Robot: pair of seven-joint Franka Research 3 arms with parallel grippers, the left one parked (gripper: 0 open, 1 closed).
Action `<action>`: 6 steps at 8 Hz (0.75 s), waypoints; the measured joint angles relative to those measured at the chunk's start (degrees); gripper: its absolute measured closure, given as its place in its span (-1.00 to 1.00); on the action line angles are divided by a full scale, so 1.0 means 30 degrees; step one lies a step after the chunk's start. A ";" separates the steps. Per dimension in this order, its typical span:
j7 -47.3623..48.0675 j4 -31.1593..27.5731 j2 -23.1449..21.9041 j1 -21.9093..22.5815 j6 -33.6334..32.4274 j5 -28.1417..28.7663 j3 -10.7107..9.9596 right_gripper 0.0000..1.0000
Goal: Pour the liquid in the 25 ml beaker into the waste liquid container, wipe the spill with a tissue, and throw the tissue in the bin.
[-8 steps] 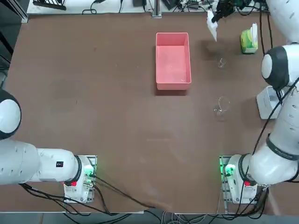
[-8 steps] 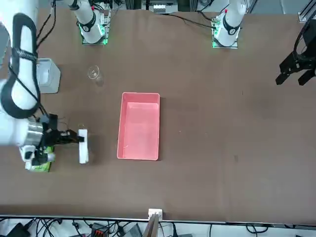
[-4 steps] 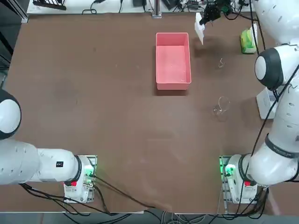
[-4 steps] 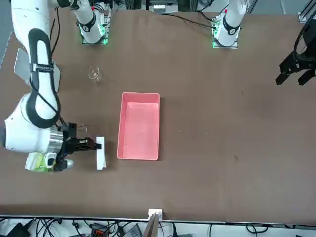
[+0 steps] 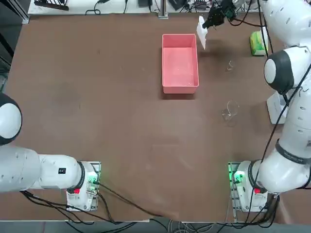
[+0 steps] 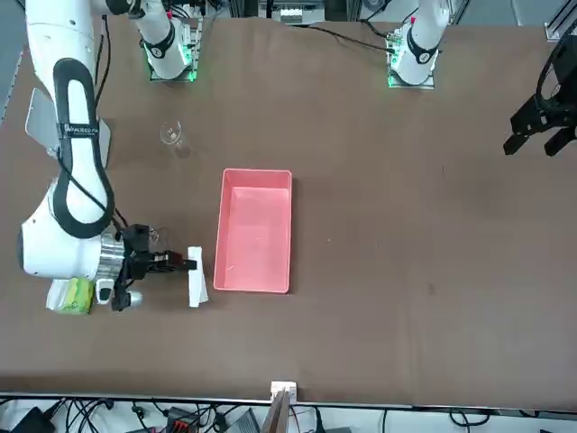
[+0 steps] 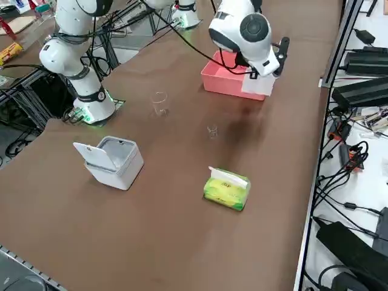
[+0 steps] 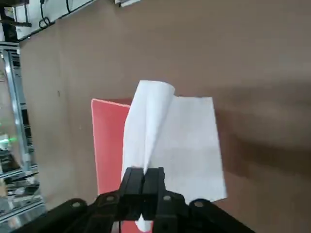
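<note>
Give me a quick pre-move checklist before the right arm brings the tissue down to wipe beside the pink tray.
1. Grip on the tissue: ok, the right gripper is shut on its edge and the sheet hangs free.
2. Gripper position: ok, it is held above the table next to the far corner of the waste liquid container.
3. Spill location: cannot tell, no wet patch shows on the table.
4. 25 ml beaker: ok, upright and apart from the gripper.
5. Larger beaker: ok, upright, away from the tissue.
6. Bin: ok, lid open, ready for the tissue.
</note>
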 joint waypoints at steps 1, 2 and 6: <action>-0.0436 -0.0361 0.0283 -0.0049 -0.0003 0.1012 0.0037 0.96; -0.1482 -0.0786 0.0574 -0.0150 -0.0004 0.2288 0.0053 0.94; -0.4902 -0.1634 0.1445 -0.1268 -0.0615 0.3725 0.0079 0.94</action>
